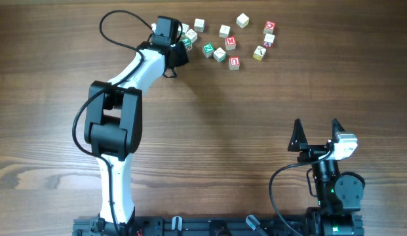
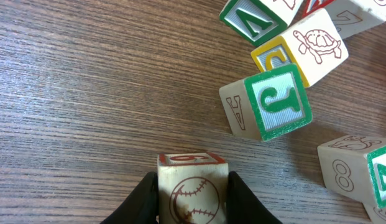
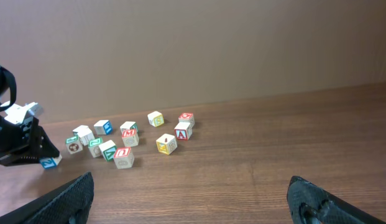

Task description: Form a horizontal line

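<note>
My left gripper [image 2: 193, 198] is shut on a pale cube [image 2: 193, 190] with a baseball drawing and a red-trimmed top face. In the overhead view the left gripper [image 1: 175, 58] sits at the left end of the cube scatter and hides that cube. A green-faced cube with a white J [image 2: 267, 102] lies just right of it, with a green V cube [image 2: 255, 18] further off. A green cube [image 1: 208, 48] and plain pale cubes [image 1: 224, 31] show from above. A blue-trimmed cube [image 3: 104, 127] lies in the scatter. My right gripper [image 1: 316, 134] is open and empty, far from the cubes.
Red-lettered cubes [image 1: 231, 42] and a yellow-trimmed cube [image 1: 259, 52] lie at the back right of the scatter. A turtle cube [image 2: 314, 43] and a cube marked 8 [image 2: 351, 171] are close to the left gripper. A black cable [image 1: 118, 26] loops behind the left arm.
</note>
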`<act>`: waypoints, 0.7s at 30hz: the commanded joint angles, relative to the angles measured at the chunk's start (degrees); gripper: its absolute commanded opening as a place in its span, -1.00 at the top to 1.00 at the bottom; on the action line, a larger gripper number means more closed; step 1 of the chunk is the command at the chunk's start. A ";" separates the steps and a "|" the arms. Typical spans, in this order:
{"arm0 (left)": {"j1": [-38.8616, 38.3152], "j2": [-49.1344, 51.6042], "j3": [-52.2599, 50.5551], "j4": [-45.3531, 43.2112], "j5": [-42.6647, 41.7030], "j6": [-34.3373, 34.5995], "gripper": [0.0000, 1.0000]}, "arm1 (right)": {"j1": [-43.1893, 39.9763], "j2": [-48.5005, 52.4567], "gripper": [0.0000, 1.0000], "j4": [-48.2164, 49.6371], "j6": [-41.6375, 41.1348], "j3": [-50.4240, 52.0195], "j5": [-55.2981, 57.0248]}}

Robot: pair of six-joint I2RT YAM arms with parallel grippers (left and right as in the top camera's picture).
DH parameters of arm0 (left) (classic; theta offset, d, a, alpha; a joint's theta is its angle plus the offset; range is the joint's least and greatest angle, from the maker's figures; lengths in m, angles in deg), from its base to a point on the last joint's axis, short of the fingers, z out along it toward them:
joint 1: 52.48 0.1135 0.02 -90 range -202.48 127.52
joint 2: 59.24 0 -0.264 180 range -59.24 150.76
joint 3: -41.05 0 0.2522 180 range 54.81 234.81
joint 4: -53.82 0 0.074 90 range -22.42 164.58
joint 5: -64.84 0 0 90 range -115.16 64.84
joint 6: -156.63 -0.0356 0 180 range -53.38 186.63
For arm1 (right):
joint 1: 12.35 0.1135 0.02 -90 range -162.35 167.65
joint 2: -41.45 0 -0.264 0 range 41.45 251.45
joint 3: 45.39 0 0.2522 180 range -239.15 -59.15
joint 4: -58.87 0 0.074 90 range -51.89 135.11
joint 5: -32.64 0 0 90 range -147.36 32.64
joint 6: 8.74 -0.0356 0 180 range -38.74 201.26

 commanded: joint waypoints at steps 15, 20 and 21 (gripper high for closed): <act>-17.46 -16.79 0.04 28.09 1.03 5.01 0.50 | 0.17 -0.04 -0.99 0.15 0.70 0.04 -0.07; -24.96 -14.64 -0.04 25.55 0.98 13.07 0.50 | 0.17 -0.04 -0.99 0.15 0.72 0.04 -0.07; -25.79 -14.32 -0.04 25.00 0.96 14.67 0.49 | 0.17 -0.04 -0.99 0.15 0.72 0.04 -0.07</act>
